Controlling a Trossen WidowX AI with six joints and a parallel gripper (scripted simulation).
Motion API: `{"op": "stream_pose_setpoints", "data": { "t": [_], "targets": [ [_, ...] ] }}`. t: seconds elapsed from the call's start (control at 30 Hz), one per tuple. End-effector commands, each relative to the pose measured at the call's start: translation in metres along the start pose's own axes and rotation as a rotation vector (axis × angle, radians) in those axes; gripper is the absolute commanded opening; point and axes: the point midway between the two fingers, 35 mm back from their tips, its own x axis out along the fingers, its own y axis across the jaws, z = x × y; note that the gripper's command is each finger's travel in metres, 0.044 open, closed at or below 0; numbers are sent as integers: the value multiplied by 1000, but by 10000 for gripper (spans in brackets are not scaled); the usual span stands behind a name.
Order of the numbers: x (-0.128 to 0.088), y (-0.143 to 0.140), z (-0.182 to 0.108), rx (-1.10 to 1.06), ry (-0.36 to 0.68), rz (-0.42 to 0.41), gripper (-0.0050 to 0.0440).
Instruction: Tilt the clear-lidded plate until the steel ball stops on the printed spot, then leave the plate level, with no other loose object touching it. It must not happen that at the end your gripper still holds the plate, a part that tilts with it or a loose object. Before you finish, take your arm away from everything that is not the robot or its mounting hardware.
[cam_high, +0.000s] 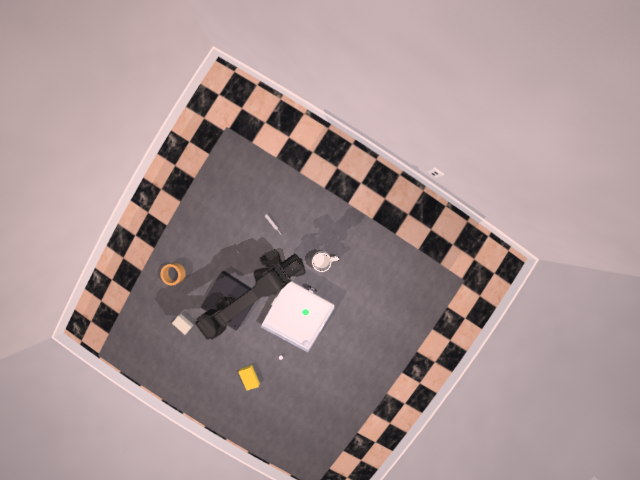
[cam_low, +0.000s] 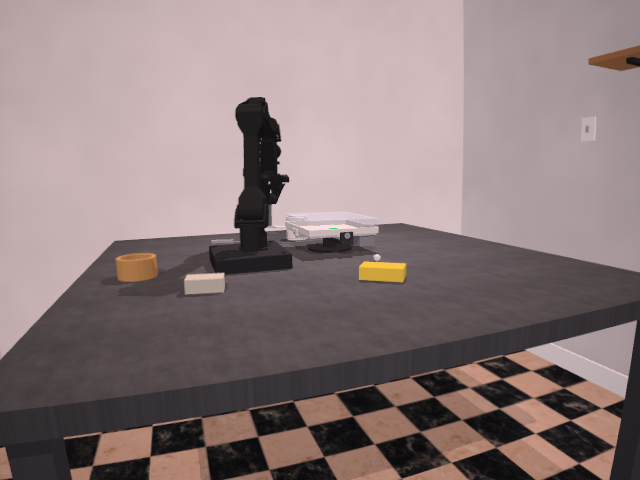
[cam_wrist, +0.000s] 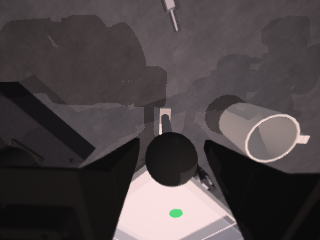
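The square white plate (cam_high: 289, 322) (cam_low: 316, 230) (cam_wrist: 150, 210) with a clear lid sits on a dark pivot right of the arm's base. Its green printed spot (cam_high: 305, 312) (cam_low: 333, 227) (cam_wrist: 175, 213) lies near the middle, and nothing rests on it. The small grey ball at the plate's near corner is the steel ball. My gripper (cam_high: 290, 267) (cam_low: 275, 188) (cam_wrist: 172, 143) is open above the far edge. In the wrist view its fingers stand either side of a dark round knob (cam_wrist: 171, 160), not touching it.
A white mug (cam_high: 321, 260) (cam_wrist: 265, 135) stands just beyond the plate. A grey pen-like tool (cam_high: 272, 223) (cam_wrist: 171, 12) lies farther off. An orange ring (cam_high: 173, 273) (cam_low: 136, 266), a cream block (cam_high: 181, 324) (cam_low: 204, 283), a yellow block (cam_high: 249, 377) (cam_low: 382, 271) and a tiny white ball (cam_high: 281, 357) (cam_low: 376, 257) lie apart from the plate.
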Motion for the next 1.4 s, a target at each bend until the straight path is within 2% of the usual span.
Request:
{"op": "stream_pose_setpoints", "data": {
  "t": [0.0,0.4,0.43,1.37],
  "targets": [
    [7,2,-1,-5,2,6,300],
    [14,3,-1,-5,2,6,300],
    [14,3,-1,-5,2,6,150],
    [22,1,2,-6,26,6,150]
  ]
}}
